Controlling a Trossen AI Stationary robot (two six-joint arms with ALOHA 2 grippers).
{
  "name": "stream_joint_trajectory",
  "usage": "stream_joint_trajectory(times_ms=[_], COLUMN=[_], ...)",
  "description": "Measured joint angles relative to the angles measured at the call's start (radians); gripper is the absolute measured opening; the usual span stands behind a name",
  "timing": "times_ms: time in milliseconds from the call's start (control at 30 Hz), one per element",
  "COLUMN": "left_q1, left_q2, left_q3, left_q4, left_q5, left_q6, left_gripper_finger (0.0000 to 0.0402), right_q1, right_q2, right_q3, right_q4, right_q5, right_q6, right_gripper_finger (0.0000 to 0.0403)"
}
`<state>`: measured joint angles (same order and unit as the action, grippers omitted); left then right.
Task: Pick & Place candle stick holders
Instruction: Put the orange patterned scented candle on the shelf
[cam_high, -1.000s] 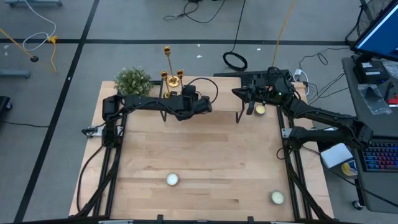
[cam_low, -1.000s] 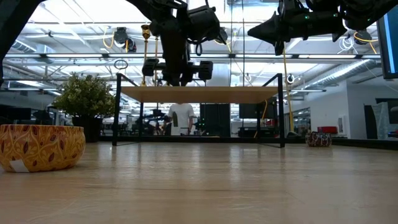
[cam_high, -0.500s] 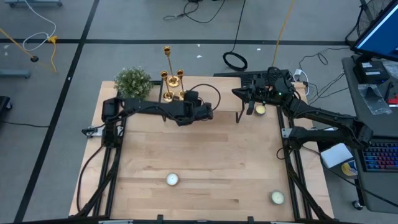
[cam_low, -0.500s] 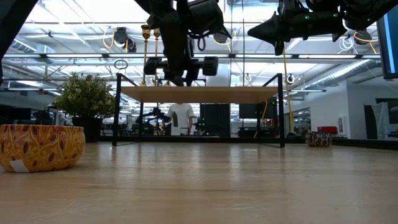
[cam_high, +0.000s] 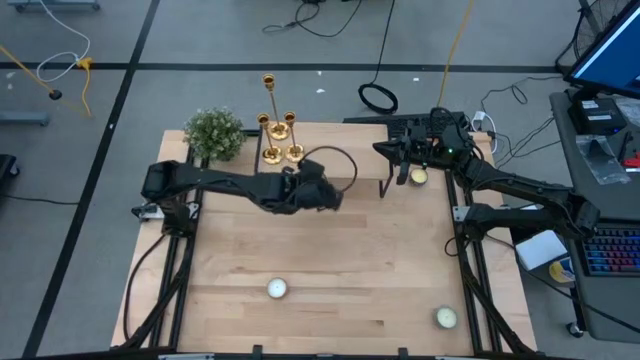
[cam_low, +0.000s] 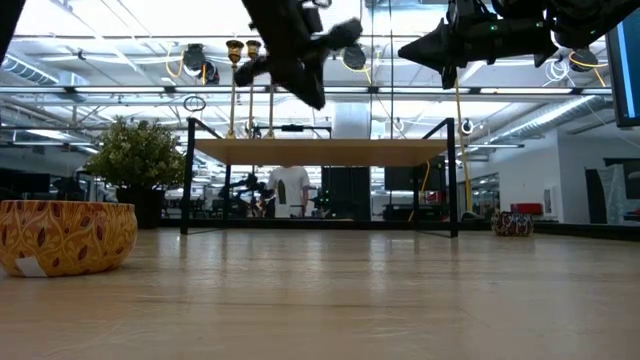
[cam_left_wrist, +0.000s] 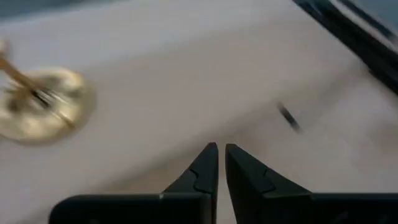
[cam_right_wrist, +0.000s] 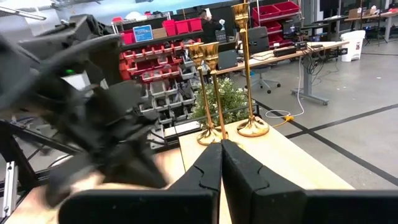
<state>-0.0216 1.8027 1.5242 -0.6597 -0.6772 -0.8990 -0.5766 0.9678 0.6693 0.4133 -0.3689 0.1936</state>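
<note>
High view: left end effector (cam_high: 322, 193) farther from candle stick holders (cam_high: 279, 135).

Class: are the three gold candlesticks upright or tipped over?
Upright. The candlesticks have vertical stems, cups on top and bases flat on the shelf.

The left gripper (cam_high: 325, 192) has drawn back from the candle stick holders (cam_high: 280, 140), its fingers now nearly closed and empty.
</note>
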Motion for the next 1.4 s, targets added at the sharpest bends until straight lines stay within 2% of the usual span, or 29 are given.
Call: stream_joint_trajectory(times_ms=[200, 333, 633, 833, 1067, 1267, 1400], left_q1=[-0.076, -0.142, -0.329, -0.445, -0.539, -0.58, -0.598], left_q2=[-0.049, -0.073, -0.087, -0.087, -0.087, -0.087, -0.087], left_q3=[0.0, -0.001, -0.001, -0.001, -0.001, -0.001, -0.001], left_q4=[-0.04, -0.115, -0.318, -0.363, -0.369, -0.348, -0.316], left_q5=[0.256, 0.343, 0.347, 0.347, 0.366, 0.37, 0.371], left_q6=[0.071, 0.011, -0.367, -0.553, -0.684, -0.807, -0.818], left_gripper_finger=[0.0004, 0.001, 0.0003, 0.0018, 0.0003, 0.003, 0.0047], right_q1=[0.0, 0.0, 0.0, 0.0, 0.0, 0.0, 0.0], right_q2=[0.0, 0.0, -0.001, -0.001, -0.001, -0.001, -0.001], right_q3=[0.0, 0.0, 0.0, 0.0, 0.0, 0.0, 0.0], right_q4=[0.0, 0.0, -0.006, -0.008, -0.008, -0.008, -0.008], right_q5=[0.0, 0.0, -0.001, -0.002, -0.003, -0.003, -0.003], right_q6=[0.002, 0.003, 0.003, 0.003, 0.003, 0.003, 0.003], right_gripper_finger=[0.0004, 0.0004, 0.0004, 0.0004, 0.0004, 0.0004, 0.0004])
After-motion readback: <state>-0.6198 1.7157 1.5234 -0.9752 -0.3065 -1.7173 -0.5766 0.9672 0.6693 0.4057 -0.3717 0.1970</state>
